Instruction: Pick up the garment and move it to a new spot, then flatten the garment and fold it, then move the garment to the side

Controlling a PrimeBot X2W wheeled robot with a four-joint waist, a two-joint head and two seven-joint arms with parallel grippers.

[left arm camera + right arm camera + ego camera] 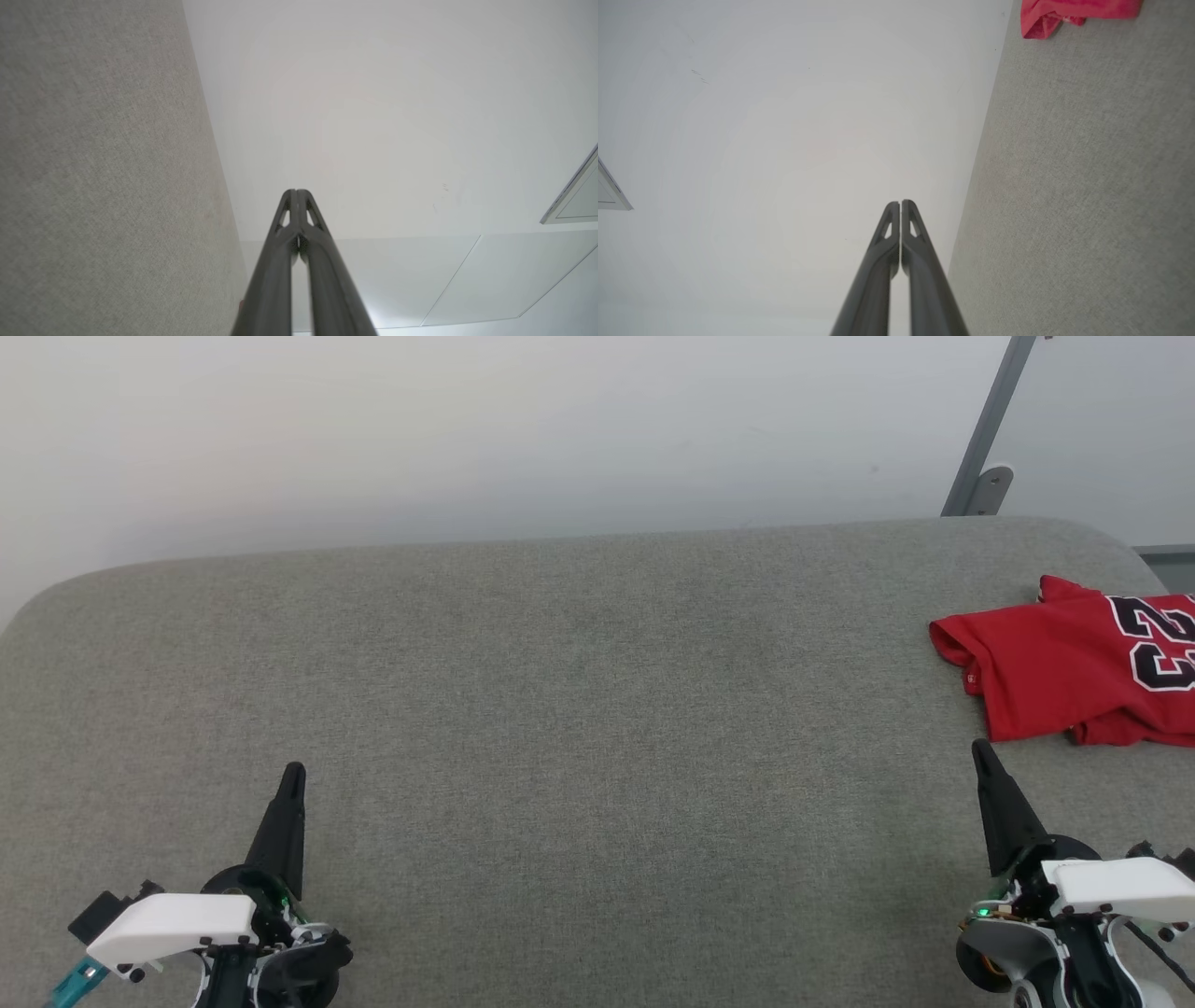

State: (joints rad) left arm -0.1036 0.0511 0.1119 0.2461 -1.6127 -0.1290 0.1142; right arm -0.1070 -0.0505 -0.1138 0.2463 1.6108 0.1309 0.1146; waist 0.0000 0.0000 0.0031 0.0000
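A grey fabric surface [579,691] holds the red shirt [1055,663], folded, at its right edge — near the right gripper [980,751]. It and the left gripper [293,777] are both clenched, empty.

Garment [1055,663]: red, black "23" outlined white. Surface [560,709]: speckled grey fabric. Gripper fingers [299,261]: dark grey. Wall [467,429]: pale grey-white.

The head camera looks down on the grey top [597,709], and both wrist cameras skim low along it toward 12 o'clock.
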